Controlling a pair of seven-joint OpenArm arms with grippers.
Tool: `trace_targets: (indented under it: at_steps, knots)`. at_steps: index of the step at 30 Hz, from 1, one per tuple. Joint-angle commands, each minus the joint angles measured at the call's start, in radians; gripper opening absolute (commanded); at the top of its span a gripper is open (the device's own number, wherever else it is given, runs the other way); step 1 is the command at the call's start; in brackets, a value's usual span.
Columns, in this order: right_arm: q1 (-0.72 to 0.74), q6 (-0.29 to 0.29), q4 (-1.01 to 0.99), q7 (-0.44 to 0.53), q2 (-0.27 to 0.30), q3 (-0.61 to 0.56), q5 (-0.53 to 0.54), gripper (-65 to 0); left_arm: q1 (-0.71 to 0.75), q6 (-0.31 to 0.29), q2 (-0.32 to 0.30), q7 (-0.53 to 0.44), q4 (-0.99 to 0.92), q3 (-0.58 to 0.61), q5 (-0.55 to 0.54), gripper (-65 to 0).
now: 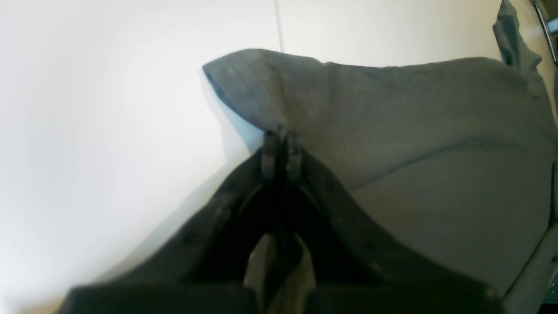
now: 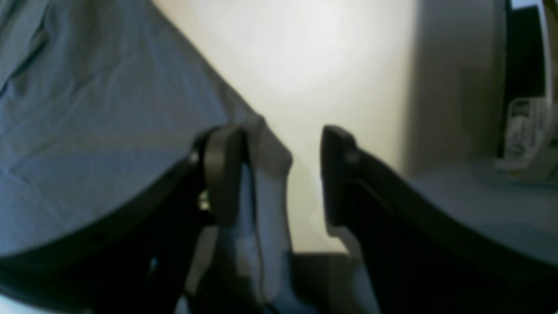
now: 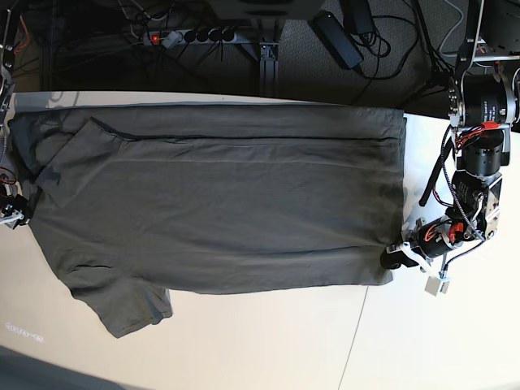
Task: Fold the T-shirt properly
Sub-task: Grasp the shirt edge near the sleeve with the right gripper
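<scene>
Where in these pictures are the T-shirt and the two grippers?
T-shirt (image 3: 227, 203), base view, middle of its body.
Left gripper (image 1: 281, 150), left wrist view, shut fingertips pinching cloth.
Right gripper (image 2: 279, 174), right wrist view, gap between open fingers.

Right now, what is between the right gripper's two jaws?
In the right wrist view, the right gripper is open; a T-shirt edge lies against one jaw, with bare pale table showing in the remaining gap.

Left end effector (image 1: 281, 150) clamped (fingers together), right end effector (image 2: 279, 174) agape
</scene>
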Motion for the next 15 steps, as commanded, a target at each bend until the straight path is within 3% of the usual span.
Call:
trace_targets:
  at_steps: [1, 15]
  knots:
    - [0.024, 0.017, 0.009, 0.019, 0.022, 0.005, 0.001, -35.5, -0.016, -0.004, -0.017, 0.017, 0.005, 0.0, 0.017, -65.0]
    - [0.028, 0.024, 0.133, 0.029, -0.008, 0.005, -0.006, -35.5, -0.016, -0.004, -0.017, 0.018, 0.005, 0.0, 0.021, -65.0]
